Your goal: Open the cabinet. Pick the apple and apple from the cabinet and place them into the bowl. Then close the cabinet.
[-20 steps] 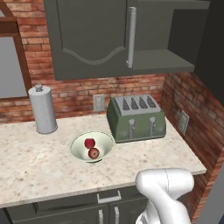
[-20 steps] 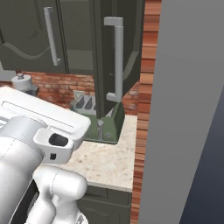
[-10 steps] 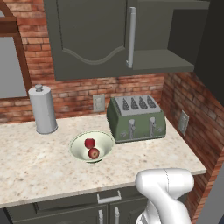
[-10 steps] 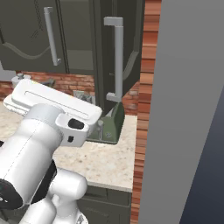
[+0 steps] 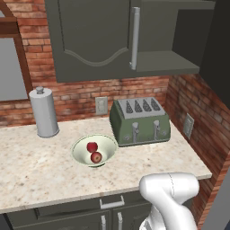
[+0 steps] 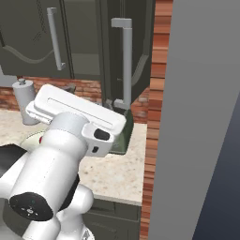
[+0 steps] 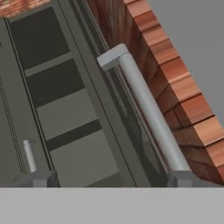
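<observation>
The cabinet (image 5: 94, 40) has its left door shut and its right door (image 6: 136, 47) swung open towards the brick side wall. On the counter stands the bowl (image 5: 108, 146), holding both apples, one (image 5: 92, 146) behind the other (image 5: 96, 157). My gripper (image 7: 111, 179) is open with nothing between its fingertips (image 7: 41, 178). It is raised and looks along the open door's silver handle (image 7: 148, 109) and at bare cabinet shelves (image 7: 65, 109). In the right base view my white hand (image 6: 75, 112) hangs in front of the open door.
A green toaster (image 5: 140, 120) stands right of the bowl, under the open cabinet. A grey canister (image 5: 44, 112) is at the back left of the counter (image 5: 40, 175). The brick side wall (image 5: 193, 112) closes the counter's right end.
In the right base view my arm has risen, bringing the hand up in front of the open door. The bowl, the apples and the doors have not moved.
</observation>
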### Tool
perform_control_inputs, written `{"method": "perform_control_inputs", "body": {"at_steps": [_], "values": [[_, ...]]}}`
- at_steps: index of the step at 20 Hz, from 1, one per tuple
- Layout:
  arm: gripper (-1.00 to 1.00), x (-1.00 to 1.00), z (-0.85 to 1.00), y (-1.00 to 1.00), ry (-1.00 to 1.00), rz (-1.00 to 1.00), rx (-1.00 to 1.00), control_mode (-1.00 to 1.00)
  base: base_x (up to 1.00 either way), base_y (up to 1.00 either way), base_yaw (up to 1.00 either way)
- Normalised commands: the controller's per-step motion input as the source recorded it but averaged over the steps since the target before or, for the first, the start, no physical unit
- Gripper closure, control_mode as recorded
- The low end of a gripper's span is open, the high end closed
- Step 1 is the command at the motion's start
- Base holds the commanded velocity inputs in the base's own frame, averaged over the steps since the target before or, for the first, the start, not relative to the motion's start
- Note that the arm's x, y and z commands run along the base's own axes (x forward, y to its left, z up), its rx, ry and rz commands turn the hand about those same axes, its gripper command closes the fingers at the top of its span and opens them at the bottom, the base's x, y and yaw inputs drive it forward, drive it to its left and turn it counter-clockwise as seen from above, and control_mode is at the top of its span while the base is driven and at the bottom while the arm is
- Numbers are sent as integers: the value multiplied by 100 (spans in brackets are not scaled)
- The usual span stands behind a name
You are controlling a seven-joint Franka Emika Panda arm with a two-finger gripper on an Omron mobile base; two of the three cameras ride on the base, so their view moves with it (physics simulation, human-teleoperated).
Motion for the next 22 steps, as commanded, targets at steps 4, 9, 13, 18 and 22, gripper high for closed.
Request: {"method": "perform_control_inputs", "body": {"at_steps": [4, 9, 13, 18, 22], "values": [[-100, 36, -1, -14, 0, -1, 0, -100, 0, 0, 0], [-100, 85, -16, -27, 0, 0, 0, -100, 0, 0, 0], [-100, 100, -23, -38, 3, 1, 3, -100, 0, 0, 0], [-100, 100, -34, -5, 2, 0, 0, -100, 0, 0, 0], [-100, 100, -96, 100, 10, 15, -14, -100, 0, 0, 0]]}}
